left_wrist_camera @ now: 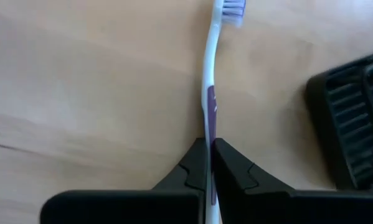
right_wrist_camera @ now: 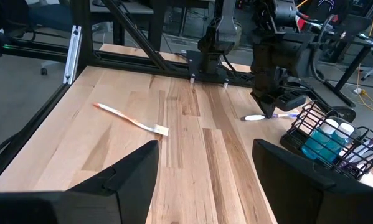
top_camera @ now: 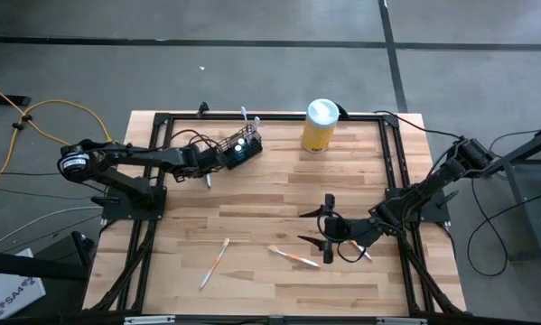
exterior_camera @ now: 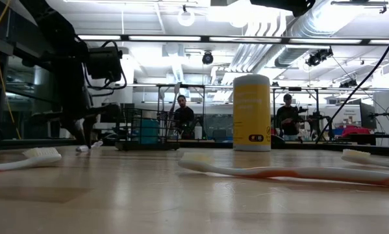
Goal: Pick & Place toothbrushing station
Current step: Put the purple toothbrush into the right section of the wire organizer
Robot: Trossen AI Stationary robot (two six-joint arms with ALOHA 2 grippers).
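The toothbrushing station [top_camera: 240,146], a small black wire-mesh holder with blue bottles [right_wrist_camera: 326,138] in it, stands on its base at the far left of the table. Just in front of it a white and purple toothbrush [left_wrist_camera: 211,68] lies on the wood. My left gripper [top_camera: 207,174] is shut on this toothbrush. My right gripper [top_camera: 315,227] hovers open over the table's near right part with nothing between its fingers [right_wrist_camera: 133,171]. My left gripper pinches the toothbrush's handle [left_wrist_camera: 210,134] at its purple part, between the two fingers. The fingers come steeply from above, one on each side of the thin handle. The brush stretches out ahead of the fingers, its bristle head [left_wrist_camera: 233,6] down at the wood.
A yellow canister with a white lid [top_camera: 320,125] stands at the far middle. Loose toothbrushes lie near the front: one [top_camera: 214,262] at the left, an orange one [top_camera: 294,257] in the middle, another [top_camera: 365,253] under my right arm. A black frame [top_camera: 162,117] borders the table.
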